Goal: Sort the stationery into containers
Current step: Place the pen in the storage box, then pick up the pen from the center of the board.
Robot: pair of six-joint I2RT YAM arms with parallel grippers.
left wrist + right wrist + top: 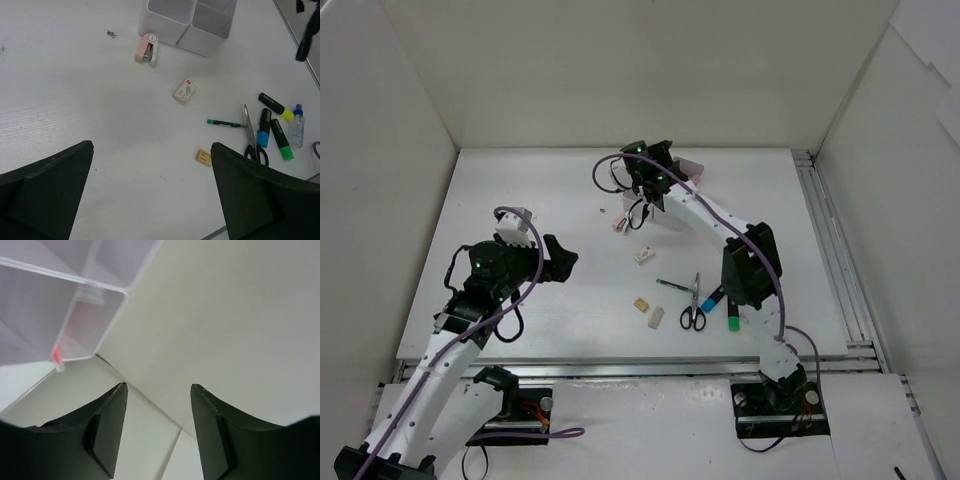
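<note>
The white containers (pixel 165 22) stand at the back of the table. In the top view (pixel 687 166) my right arm covers most of them. My right gripper (pixel 653 160) is over them; in its wrist view it (pixel 159 386) is open and empty, with a bin (pixel 75 310) at upper left showing a red pen tip (pixel 57 356). My left gripper (pixel 152 192) is open and empty above bare table, left of the stationery: tan eraser (pixel 203 157), green pen (pixel 226 123), scissors (pixel 251 137), and blue (pixel 263 128), green (pixel 281 139) and yellow (pixel 275 106) highlighters.
A glue bottle (pixel 296 126) lies at the far right near the table rail. A white eraser (pixel 185 92) lies mid-table. A small pink and white piece (pixel 146 48) lies against the bins' front. Another white eraser (pixel 656 318) lies by the tan one. White walls enclose the table.
</note>
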